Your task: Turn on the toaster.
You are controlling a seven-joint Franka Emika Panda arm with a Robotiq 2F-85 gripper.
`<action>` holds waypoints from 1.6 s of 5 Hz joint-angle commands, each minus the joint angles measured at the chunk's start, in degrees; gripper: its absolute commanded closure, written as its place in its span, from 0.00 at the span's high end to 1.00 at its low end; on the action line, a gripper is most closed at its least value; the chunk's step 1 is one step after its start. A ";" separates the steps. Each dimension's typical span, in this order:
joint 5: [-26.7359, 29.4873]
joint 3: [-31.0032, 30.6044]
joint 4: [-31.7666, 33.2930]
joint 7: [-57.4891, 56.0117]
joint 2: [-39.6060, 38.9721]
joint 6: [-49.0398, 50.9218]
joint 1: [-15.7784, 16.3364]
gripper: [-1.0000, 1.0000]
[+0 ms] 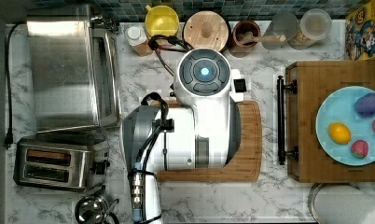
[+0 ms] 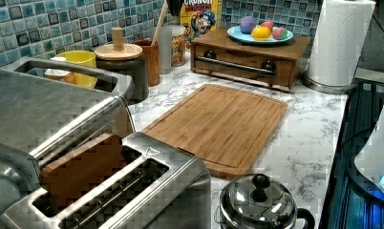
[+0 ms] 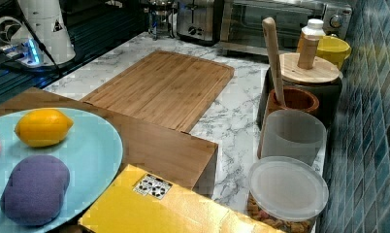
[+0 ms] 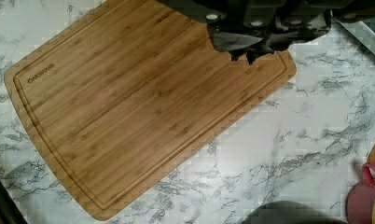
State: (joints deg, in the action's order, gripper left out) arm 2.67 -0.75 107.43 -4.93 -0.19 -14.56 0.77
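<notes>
Found the toaster (image 1: 59, 165) at the top view's lower left, just beside the big toaster oven (image 1: 69, 70), its black lever (image 1: 100, 168) facing the cutting board (image 1: 248, 140) and a small lidded pot (image 1: 92, 210) near that end. Saw the tool (image 4: 251, 37) hanging above the cutting board on the marble worktop (image 4: 293, 140), well apart from the toaster and holding nothing visible; could not tell whether wide or narrow. Judged the task as barely begun: lever not yet touched, with the reach across, the lining-up and the press down all left to do.
</notes>
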 commanded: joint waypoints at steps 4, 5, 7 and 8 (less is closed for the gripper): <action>5.33 -4.29 15.39 -6.46 7.06 -6.89 4.01 0.00; 5.32 -6.60 19.29 -5.55 9.07 -10.03 5.99 0.00; 6.64 -11.20 22.54 -8.84 11.26 -10.19 7.49 0.00; 6.80 -9.65 23.60 -10.27 11.15 -8.98 11.48 0.00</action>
State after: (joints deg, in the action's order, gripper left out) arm 7.42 -10.16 128.02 -11.17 7.83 -23.57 9.75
